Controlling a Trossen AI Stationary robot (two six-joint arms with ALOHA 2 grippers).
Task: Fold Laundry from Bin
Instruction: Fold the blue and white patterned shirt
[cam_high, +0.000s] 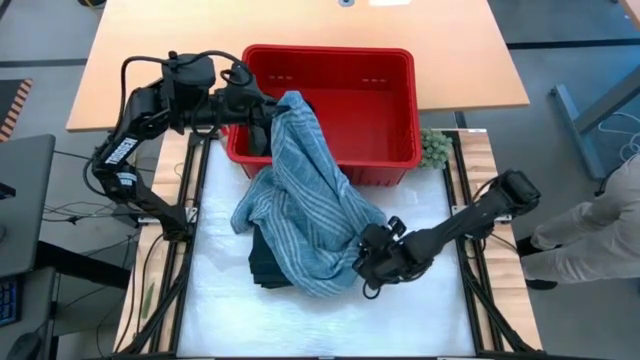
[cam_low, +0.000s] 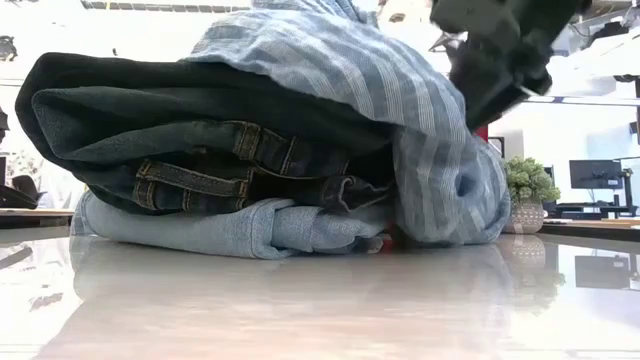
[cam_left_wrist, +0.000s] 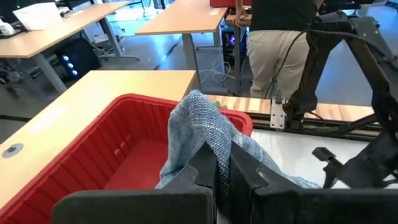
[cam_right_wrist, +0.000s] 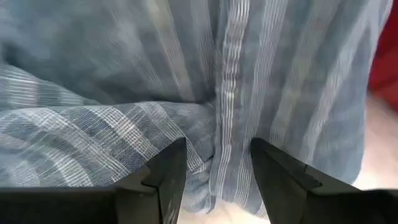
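The red bin stands at the table's far side. A blue-white striped garment hangs from my left gripper above the bin onto the white table mat. There it lies over folded dark and denim garments and a light blue one at the bottom. My left gripper is shut on the striped garment above the bin's left near corner. My right gripper is closing on the same garment at its near right edge, low over the table. My left gripper pinches a bunched fold of the striped garment's upper end between its two fingers, coming level from the table's left. The cloth stands up above the fingers and falls away toward the table. My right gripper has a gathered fold of the striped garment along a stitched seam between its two fingers. It comes slanting down from the table's right. The cloth puckers toward the gap, and the rest lies on the pile and the table.
A small green fuzzy lump sits by the bin's right near corner. A person stands past the table's right edge and also shows in the left wrist view. Bare mat lies near the front edge.
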